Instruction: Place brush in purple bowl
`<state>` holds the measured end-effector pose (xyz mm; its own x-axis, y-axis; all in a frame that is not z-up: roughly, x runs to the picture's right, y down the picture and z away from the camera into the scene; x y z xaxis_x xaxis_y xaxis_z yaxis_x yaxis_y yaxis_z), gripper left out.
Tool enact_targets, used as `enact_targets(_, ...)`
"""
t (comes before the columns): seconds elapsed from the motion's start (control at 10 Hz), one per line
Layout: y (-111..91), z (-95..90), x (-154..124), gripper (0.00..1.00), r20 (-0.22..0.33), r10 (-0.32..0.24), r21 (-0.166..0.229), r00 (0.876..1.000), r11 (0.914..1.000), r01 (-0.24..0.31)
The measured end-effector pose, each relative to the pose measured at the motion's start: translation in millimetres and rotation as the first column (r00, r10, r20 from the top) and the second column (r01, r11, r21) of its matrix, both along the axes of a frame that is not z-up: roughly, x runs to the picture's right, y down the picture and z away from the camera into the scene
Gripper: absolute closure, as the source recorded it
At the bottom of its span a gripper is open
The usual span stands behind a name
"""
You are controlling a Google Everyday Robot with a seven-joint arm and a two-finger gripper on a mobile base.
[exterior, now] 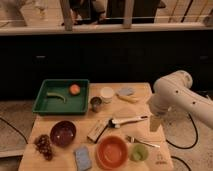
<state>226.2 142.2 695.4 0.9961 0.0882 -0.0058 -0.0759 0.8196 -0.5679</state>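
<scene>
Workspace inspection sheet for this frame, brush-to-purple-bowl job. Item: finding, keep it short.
Surface: wooden table, crowded.
Job's things: brush lies flat, right of centre; purple bowl front left, looks empty, well apart from the brush.
Clutter: green tray, orange bowl, fork, tan-and-dark block, grapes, plus smaller items.
Grippers: gripper open, holding nothing, at the table's right edge just past the brush handle.
Cables: dark cable on the floor, right of the table.
Surroundings: dark wall behind, railing above.
</scene>
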Motion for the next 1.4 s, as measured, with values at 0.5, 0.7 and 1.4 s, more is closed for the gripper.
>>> enact_targets(0.5,9,12.6,-16,0.20,0.027,0.019,-0.010,0.999,0.9998,-0.018)
enact_targets(0.7,9,15.4,-20,0.20,0.033,0.023,-0.011,0.999,0.9997,-0.023)
enact_targets(1.4,8,37.5,-38,0.20,0.041,0.059,-0.020,0.997,0.9981,-0.058)
